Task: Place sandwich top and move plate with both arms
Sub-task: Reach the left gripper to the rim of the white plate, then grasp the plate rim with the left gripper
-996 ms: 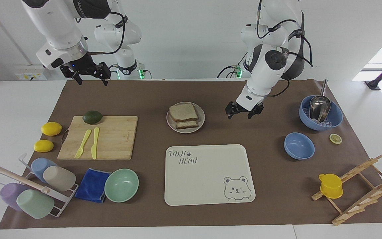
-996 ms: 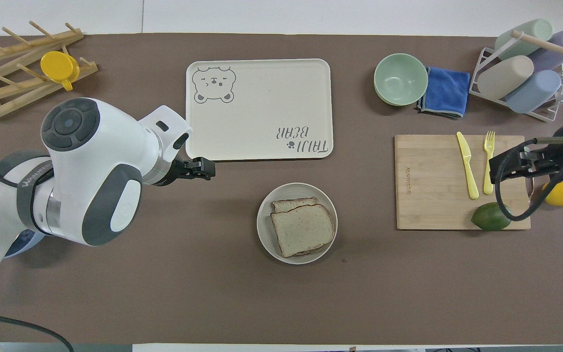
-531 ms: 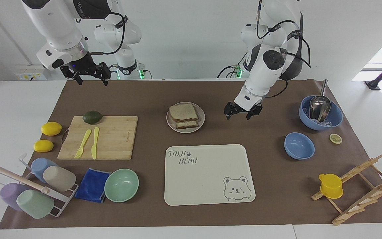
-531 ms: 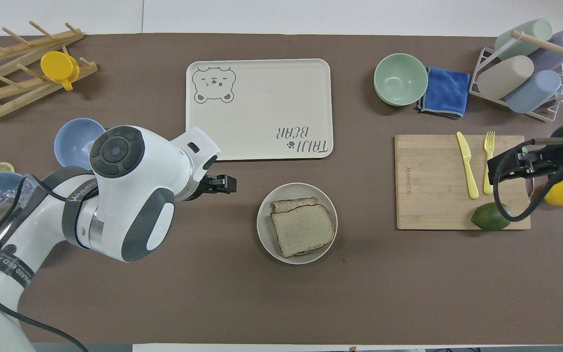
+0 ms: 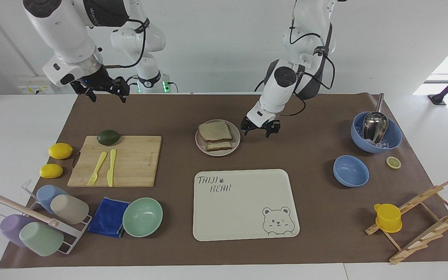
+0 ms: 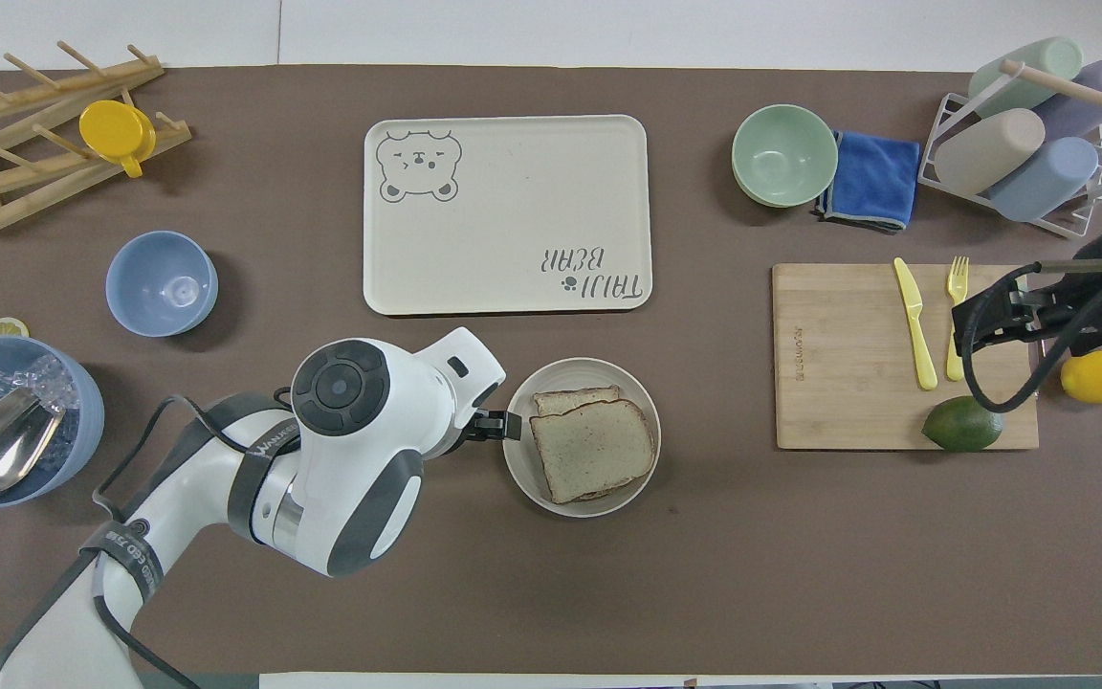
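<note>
R gripper hangs over the cutting board, at the R arm's end, fingers spread, nothing held. L gripper hovers low just beside the plate on the L arm's side, fingers apart, holding nothing. Sandwich top lies on the plate atop another slice, mid-table. Bear tray sits farther out, apart from the plate.
</note>
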`<state>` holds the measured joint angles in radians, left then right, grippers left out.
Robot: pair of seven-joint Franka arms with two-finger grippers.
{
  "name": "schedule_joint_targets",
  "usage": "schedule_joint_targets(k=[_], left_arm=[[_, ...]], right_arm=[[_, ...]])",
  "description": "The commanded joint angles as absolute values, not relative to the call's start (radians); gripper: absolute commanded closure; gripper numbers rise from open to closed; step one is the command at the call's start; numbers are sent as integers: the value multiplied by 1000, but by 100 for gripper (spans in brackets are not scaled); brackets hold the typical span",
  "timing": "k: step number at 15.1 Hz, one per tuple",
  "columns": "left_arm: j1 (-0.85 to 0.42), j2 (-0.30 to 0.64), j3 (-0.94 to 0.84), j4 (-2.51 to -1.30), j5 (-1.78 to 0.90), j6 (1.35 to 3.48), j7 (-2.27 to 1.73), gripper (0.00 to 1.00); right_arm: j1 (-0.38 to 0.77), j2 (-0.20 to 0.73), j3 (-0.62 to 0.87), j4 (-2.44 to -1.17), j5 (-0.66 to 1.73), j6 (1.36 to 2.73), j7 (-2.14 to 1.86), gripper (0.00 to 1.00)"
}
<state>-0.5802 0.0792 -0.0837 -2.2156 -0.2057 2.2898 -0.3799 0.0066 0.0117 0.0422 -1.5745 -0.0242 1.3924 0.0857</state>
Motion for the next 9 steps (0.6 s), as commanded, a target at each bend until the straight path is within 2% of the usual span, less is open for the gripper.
schedule_joint_targets(k=[1, 4, 9], left_arm=[[-629, 52, -69, -2276, -270, 2339, -416, 1], [-664, 63, -69, -2286, -284, 2361, -486, 7], [-676, 69, -69, -2330, -316, 2428, -523, 31]], right_arm=[[0, 15, 38, -1551, -20, 1387, 61, 0], [5, 9, 40, -1563, -21, 1387, 63, 0], [-5, 9, 35, -1563, -20, 1390, 66, 0]])
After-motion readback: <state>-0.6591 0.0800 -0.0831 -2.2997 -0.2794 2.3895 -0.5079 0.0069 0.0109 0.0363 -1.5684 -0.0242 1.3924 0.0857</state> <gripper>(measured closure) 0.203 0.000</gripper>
